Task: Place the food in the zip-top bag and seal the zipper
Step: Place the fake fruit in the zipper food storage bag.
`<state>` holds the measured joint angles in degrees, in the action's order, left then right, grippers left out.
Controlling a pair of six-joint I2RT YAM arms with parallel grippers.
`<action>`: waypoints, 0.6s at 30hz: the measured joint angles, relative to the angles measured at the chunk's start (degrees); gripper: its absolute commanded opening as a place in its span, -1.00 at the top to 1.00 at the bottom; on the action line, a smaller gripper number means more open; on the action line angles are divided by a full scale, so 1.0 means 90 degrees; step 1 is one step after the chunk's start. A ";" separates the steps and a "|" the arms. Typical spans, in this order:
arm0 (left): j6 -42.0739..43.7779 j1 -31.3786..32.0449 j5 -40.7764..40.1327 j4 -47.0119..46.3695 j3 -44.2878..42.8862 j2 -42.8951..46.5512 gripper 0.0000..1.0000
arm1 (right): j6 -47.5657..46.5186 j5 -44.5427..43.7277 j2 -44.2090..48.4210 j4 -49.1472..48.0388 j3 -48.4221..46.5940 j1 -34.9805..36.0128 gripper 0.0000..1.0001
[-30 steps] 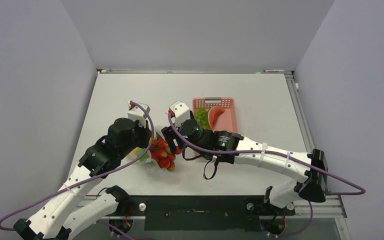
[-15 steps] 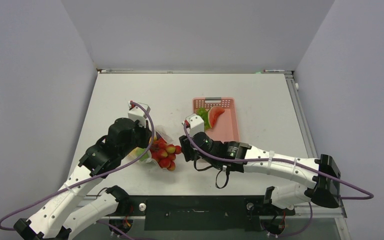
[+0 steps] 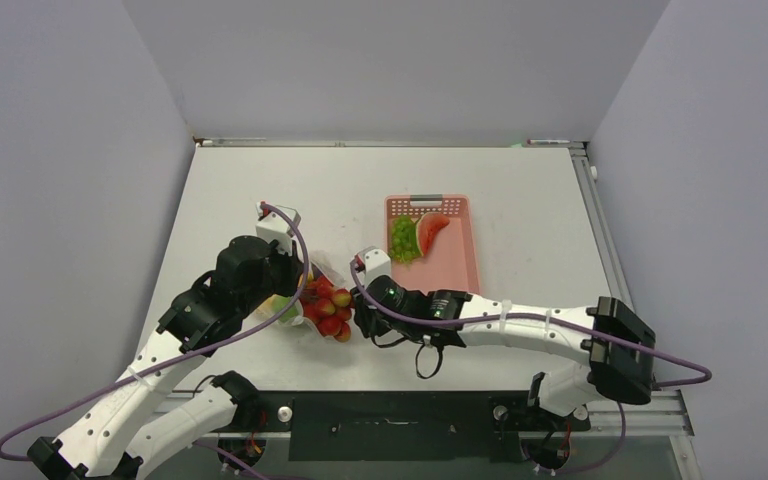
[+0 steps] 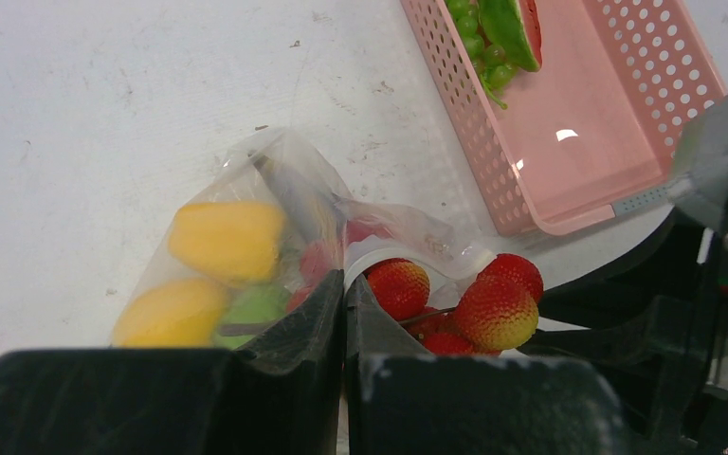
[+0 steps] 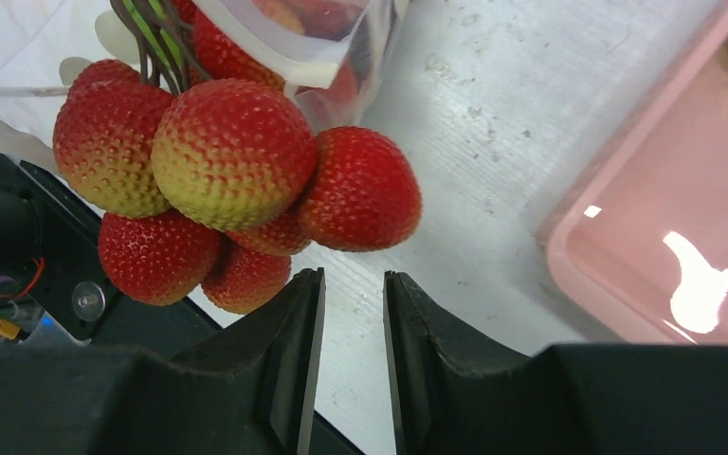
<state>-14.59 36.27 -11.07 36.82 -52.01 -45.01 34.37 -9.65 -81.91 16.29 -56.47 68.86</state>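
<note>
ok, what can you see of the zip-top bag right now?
The zip-top bag is clear, crinkly plastic lying on the white table, beside the pink basket and apart from it. A yellow pepper, an orange-yellow fruit and a green piece show through it. Its mouth, edged by a whitish zip strip, is open, and a strawberry bunch sticks half out. The left hand is shut, apparently pinching the mouth edge.

Surroundings as I see them from my station:
- One white table (image 3: 260,190), top scuffed and speckled with small dark marks.
- Three plain pale lilac-grey walls: back wall (image 3: 390,60), left wall (image 3: 50,200), right wall (image 3: 720,150), closing in the table.
- One metal rail (image 3: 600,230) along the table's right edge.
- Light even, shadows soft.
</note>
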 measured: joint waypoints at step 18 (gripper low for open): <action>0.0002 0.0000 0.0049 0.0024 0.0002 0.0000 1.00 | -0.0245 0.0376 -0.1518 -0.0464 -0.1836 0.0277 0.43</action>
<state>-14.57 36.27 -10.63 37.04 -51.99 -45.01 32.16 -6.26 -95.57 12.12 -72.99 71.35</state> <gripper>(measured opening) 0.003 0.282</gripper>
